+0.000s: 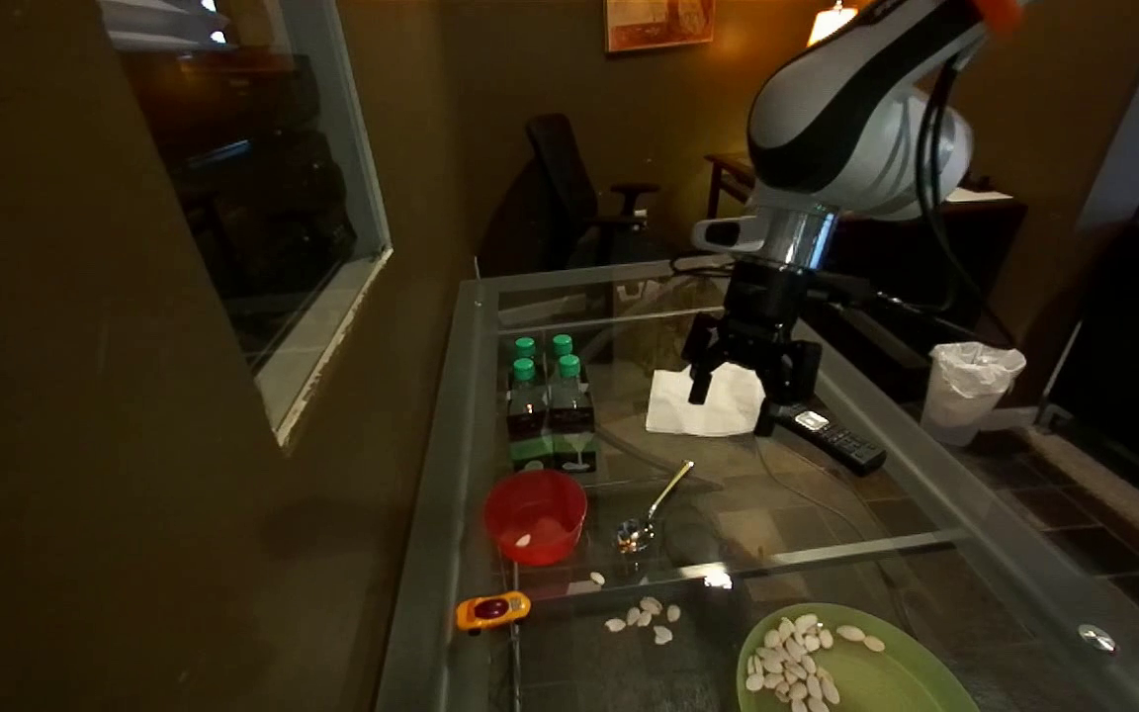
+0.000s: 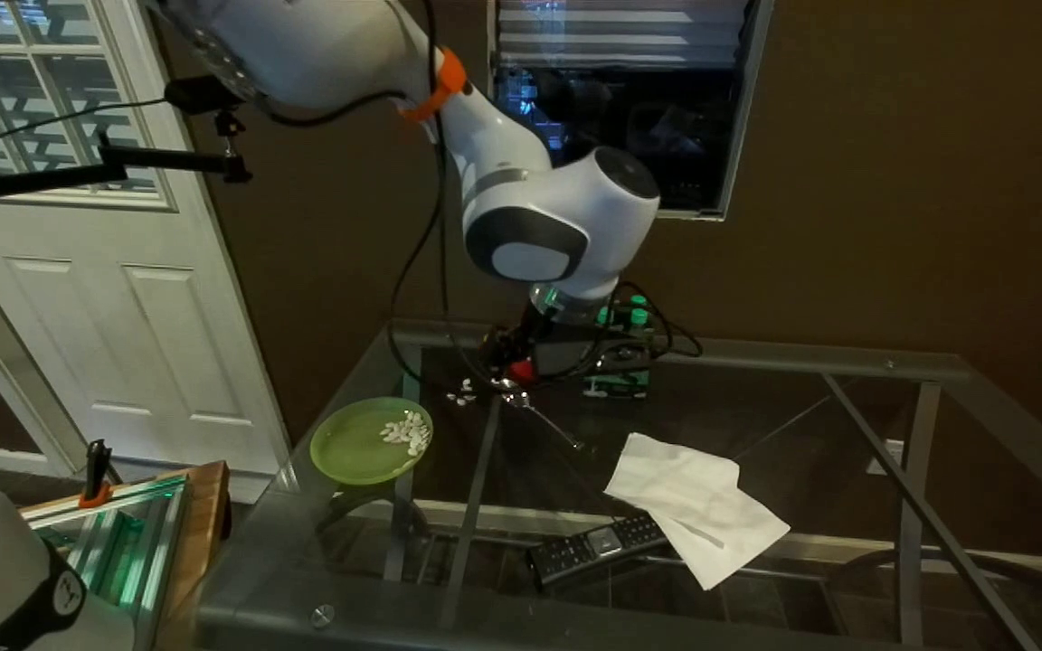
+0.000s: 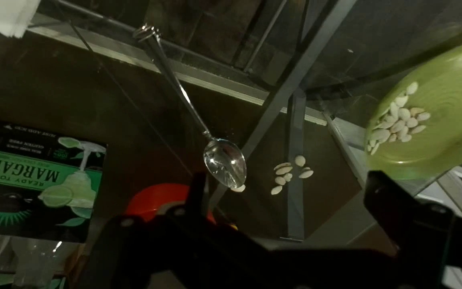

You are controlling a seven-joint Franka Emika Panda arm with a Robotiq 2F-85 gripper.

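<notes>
My gripper (image 1: 731, 411) is open and empty, pointing down above the glass table. Its two black fingers (image 3: 287, 182) are spread wide in the wrist view. A metal spoon (image 3: 223, 162) lies on the glass with its bowl by several loose pale nuts (image 3: 283, 170); one nut touches the spoon's tip or lies under it. A red bowl (image 1: 535, 516) with a pale nut in it stands beside the spoon, partly hidden by a finger in the wrist view. A green plate (image 3: 451, 132) holds a heap of nuts; it shows in both exterior views (image 2: 345, 448).
A carton of green-capped bottles (image 1: 552, 430) stands by the wall behind the red bowl. A yellow toy car (image 1: 492, 611) is near the table's wall edge. A white napkin (image 2: 693, 497) and a black remote (image 2: 598, 545) lie on the opposite side.
</notes>
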